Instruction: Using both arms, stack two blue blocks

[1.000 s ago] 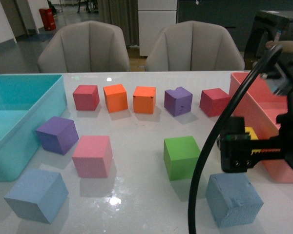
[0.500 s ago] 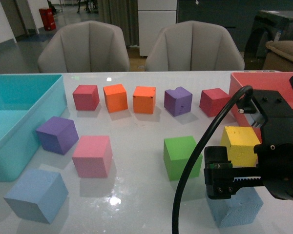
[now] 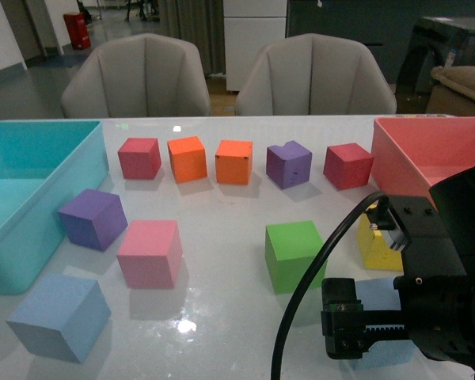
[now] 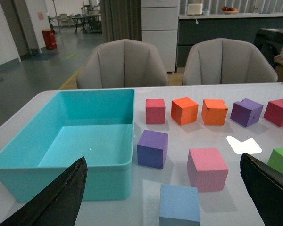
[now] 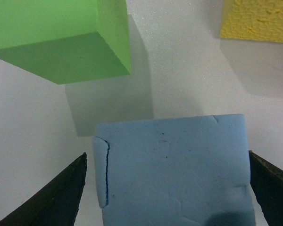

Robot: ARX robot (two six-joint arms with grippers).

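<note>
One pale blue block (image 3: 59, 317) lies at the near left of the table; in the left wrist view this blue block (image 4: 180, 205) sits low between the wide-apart fingers of my open left gripper (image 4: 162, 157), untouched. The other blue block (image 3: 374, 294) is at the near right, mostly hidden under my right gripper (image 3: 380, 324). In the right wrist view that block (image 5: 174, 169) fills the space between the open right gripper (image 5: 167, 153) and its black fingers (image 5: 66, 193), with a thin gap on each side. The left arm does not show in the front view.
A green cube (image 3: 294, 253) and a yellow cube (image 3: 378, 247) stand just beyond the right block. Pink (image 3: 150, 252) and purple (image 3: 93, 218) cubes lie behind the left block. A teal bin (image 3: 71, 170) is at left, a pink bin (image 3: 396, 154) at right. Several cubes (image 3: 234, 161) line the back.
The right arm has come down and nearer, over the right blue block, covering most of it. The yellow cube now shows behind it. The cubes have not moved.
</note>
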